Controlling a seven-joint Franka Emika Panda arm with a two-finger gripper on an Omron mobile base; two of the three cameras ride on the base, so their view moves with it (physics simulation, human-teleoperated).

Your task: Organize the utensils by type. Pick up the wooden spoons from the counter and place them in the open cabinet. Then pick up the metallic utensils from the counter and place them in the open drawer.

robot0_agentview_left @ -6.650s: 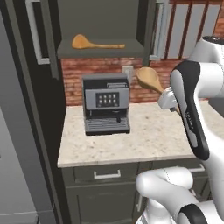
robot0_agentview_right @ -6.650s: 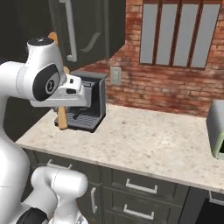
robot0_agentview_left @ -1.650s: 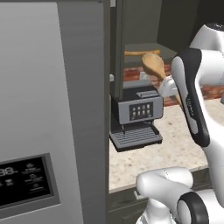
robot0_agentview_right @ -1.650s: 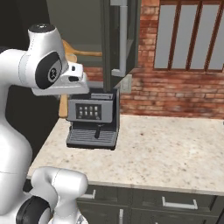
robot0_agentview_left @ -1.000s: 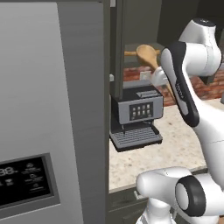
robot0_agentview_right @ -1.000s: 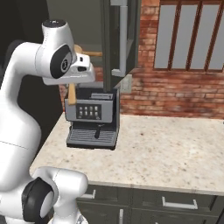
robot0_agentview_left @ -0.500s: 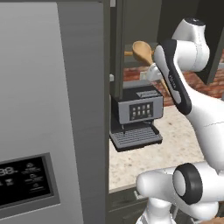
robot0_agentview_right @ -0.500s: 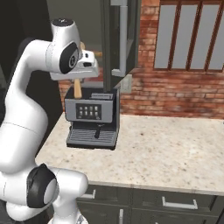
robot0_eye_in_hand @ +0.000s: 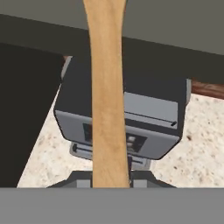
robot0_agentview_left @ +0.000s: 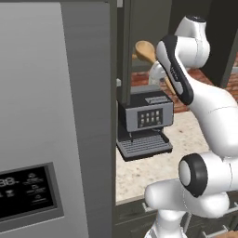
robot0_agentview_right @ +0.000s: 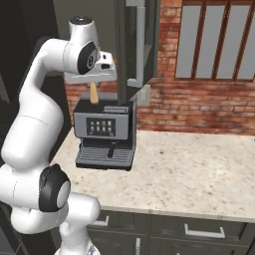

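Meanwhile the gripper (robot0_eye_in_hand: 111, 181) stood clamped narrow on the handle of a wooden spoon (robot0_agentview_left: 148, 52), whose long axis ran toward twelve o'clock in the hand view, bowl end leading over the coffee machine (robot0_agentview_left: 144, 116) toward the cabinet (robot0_eye_in_hand: 183, 26).

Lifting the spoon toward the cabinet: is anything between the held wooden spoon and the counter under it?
Yes. In the hand view, the coffee machine stands on the counter directly beneath the wooden spoon the gripper holds.
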